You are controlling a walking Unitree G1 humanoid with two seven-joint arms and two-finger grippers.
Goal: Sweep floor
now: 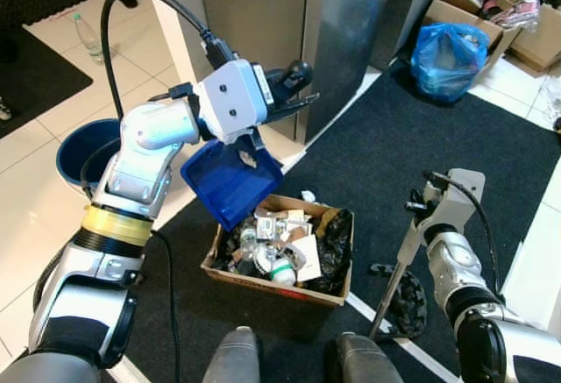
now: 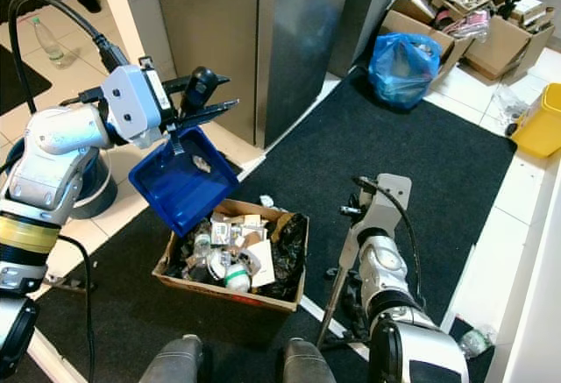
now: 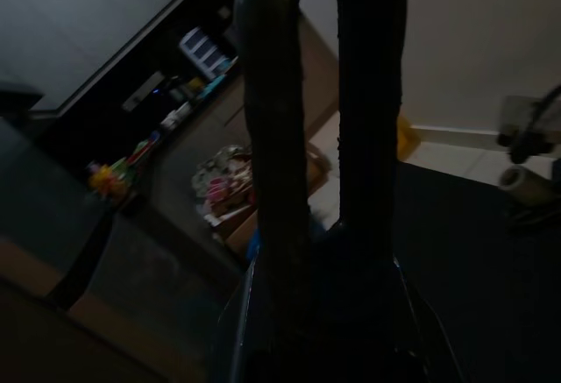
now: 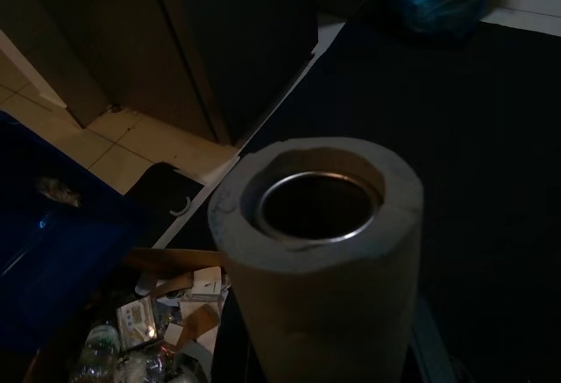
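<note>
While the left gripper (image 2: 203,94) pinches the handle of the blue dustpan (image 2: 182,181) between its black fingers, the pan hangs tilted over the far-left corner of the cardboard box (image 2: 230,293), its open lip pointing down and toward the box, its long axis running from the handle high up by the steel cabinet (image 2: 250,41) down to the lip just above the rubbish. One small scrap of debris (image 2: 201,165) clings to the pan's inner face.

The box sits on the dark carpet (image 2: 421,155) and holds a black liner heaped with crumpled paper, small cartons and a plastic bottle.

The broom handle (image 1: 393,282) stands nearly upright at the robot's right, leaning slightly, its lower end on the carpet beside the box. In the right wrist view its hollow, foam-wrapped top (image 4: 317,225) points straight at the camera. The right gripper (image 1: 419,210) is at that pole; I cannot tell how its fingers sit.

A dark blue bucket (image 1: 81,151) stands on the tiles behind the left arm. A blue plastic bag (image 2: 401,66) lies at the carpet's far edge, with cardboard boxes of clutter (image 2: 456,6) beyond it.
</note>
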